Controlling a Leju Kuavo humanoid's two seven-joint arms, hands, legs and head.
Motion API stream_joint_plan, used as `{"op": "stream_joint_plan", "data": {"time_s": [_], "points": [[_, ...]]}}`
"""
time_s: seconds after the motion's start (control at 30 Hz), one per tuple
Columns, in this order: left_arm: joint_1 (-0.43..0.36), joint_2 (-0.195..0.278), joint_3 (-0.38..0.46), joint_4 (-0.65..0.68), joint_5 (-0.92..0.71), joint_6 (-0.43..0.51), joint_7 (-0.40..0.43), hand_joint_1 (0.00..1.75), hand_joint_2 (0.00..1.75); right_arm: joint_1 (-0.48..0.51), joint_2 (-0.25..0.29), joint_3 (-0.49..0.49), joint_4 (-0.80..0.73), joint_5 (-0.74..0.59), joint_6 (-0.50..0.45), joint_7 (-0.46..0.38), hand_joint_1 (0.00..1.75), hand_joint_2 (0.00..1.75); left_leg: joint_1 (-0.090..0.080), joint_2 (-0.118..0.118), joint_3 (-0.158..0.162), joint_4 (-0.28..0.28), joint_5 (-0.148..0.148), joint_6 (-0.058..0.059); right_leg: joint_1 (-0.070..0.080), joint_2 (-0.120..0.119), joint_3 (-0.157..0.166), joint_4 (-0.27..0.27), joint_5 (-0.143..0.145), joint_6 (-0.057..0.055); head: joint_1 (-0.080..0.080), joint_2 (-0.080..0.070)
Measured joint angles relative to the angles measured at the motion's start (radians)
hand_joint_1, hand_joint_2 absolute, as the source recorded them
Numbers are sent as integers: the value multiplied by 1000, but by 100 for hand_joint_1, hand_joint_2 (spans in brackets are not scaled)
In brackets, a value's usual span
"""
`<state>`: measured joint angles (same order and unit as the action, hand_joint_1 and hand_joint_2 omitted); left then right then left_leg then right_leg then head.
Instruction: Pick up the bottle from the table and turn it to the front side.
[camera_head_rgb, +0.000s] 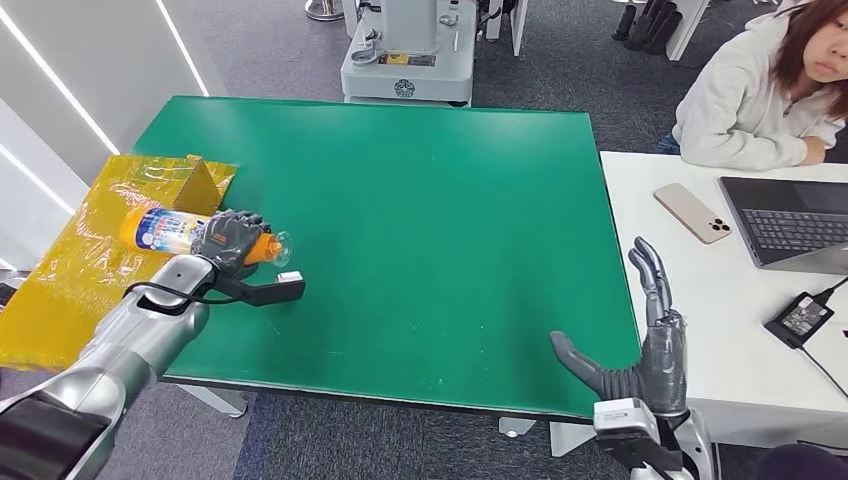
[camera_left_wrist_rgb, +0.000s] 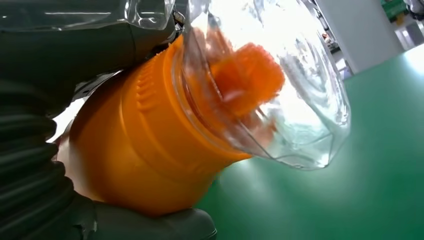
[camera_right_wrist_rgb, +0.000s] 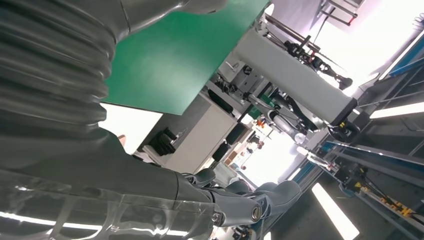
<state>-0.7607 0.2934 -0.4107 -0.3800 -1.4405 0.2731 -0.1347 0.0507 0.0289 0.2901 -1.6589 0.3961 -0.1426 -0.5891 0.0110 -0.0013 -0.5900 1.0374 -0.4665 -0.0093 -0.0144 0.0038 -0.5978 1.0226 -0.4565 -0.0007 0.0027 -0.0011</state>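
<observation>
Robotics lab/office: green test table (camera_head_rgb: 420, 200), laptop (camera_head_rgb: 790, 222) desk, machine base (camera_head_rgb: 408, 60).

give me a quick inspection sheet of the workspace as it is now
surface: green table, bare in the middle
job's things: orange bottle with clear cap, lying sideways at the table's left edge, over the yellow sheet
clutter: cardboard wedge on the yellow sheet
robot hands: left robot hand grips the bottle near its neck; right robot hand open, fingers spread, at the near right edge
cables: black cable along the left wrist
surroundings: white desk with phone, laptop, charger; seated person; machine base beyond the table
</observation>
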Motion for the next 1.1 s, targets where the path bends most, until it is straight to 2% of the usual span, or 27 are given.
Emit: {"op": "stream_joint_plan", "data": {"time_s": [0.33, 0.73, 0.83, 0.87, 1.0, 1.03, 1.1], "points": [[26, -2, 5, 24, -7, -61, 27, 175, 175, 22, 1, -16, -29, 3, 12, 3, 0, 175, 0, 0, 0, 0, 0, 0, 0, 0, 0, 0, 0, 0, 0, 0], [33, 8, 12, 53, -37, -81, 71, 175, 175, 26, 1, -25, -32, 0, 26, 2, 0, 175, 0, 0, 0, 0, 0, 0, 0, 0, 0, 0, 0, 0, 0, 0], [35, 8, 12, 58, -41, -81, 74, 166, 175, 27, 1, -25, -32, 0, 26, 2, 0, 175, 0, 0, 0, 0, 0, 0, 0, 0, 0, 0, 0, 0, 0, 0], [35, 8, 12, 59, -45, -78, 77, 157, 175, 27, 1, -25, -32, 0, 26, 2, 0, 175, 0, 0, 0, 0, 0, 0, 0, 0, 0, 0, 0, 0, 0, 0], [36, 7, 12, 63, -53, -56, 81, 6, 175, 28, 1, -25, -33, 0, 29, 2, 0, 175, 0, 0, 0, 0, 0, 0, 0, 0, 0, 0, 0, 0, 0, 0], [37, 7, 12, 64, -51, -50, 81, 0, 175, 30, 1, -25, -34, 0, 29, 2, 0, 175, 0, 0, 0, 0, 0, 0, 0, 0, 0, 0, 0, 0, 0, 0], [38, 7, 16, 66, -42, -38, 83, 0, 175, 38, 1, -25, -39, 0, 29, 2, 0, 175, 0, 0, 0, 0, 0, 0, 0, 0, 0, 0, 0, 0, 0, 0]]}}
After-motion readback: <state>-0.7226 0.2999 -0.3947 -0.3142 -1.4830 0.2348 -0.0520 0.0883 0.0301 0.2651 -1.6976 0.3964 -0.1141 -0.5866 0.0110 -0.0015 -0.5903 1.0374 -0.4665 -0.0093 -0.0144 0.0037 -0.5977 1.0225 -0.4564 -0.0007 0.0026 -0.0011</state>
